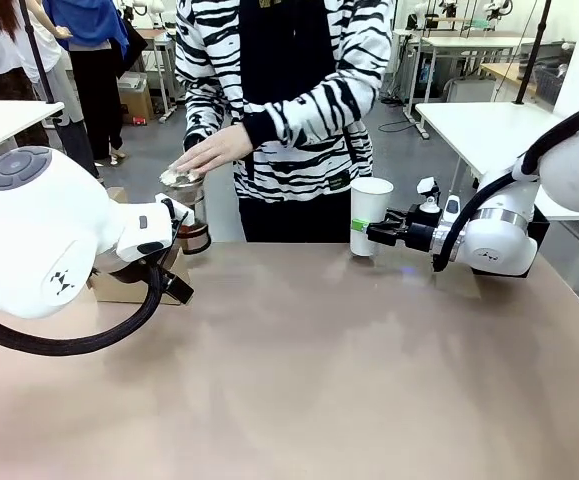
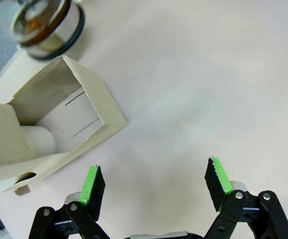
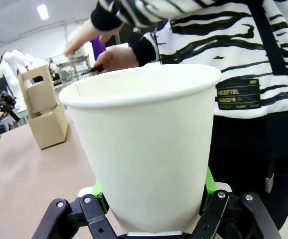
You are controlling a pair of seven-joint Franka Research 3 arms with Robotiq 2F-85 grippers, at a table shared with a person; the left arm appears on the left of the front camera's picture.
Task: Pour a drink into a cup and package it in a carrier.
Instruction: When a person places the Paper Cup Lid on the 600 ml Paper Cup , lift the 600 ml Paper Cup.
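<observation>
Place: robotics lab or workshop hall, open-plan.

Evidence, as seen from my station:
- my left arm (image 1: pixel 39 235) and my right arm (image 1: pixel 499 240), both white, at a plain tan desk (image 1: pixel 319 380)
- bare grey floor (image 1: pixel 409 165) beyond it
- white worktable (image 1: pixel 479 130) on metal legs to my right, more of the kind behind it, and another (image 1: pixel 9 112) to my left
- black stand pole (image 1: pixel 534 45)
- cardboard box (image 1: pixel 134 100) on the floor
- strip light (image 3: pixel 43 12) on a high ceiling
- people standing at the back (image 1: pixel 89 60)

The dark patch (image 3: pixel 238 94) on the person's striped top (image 3: pixel 193 30) bears lettering too blurred to read.
</observation>
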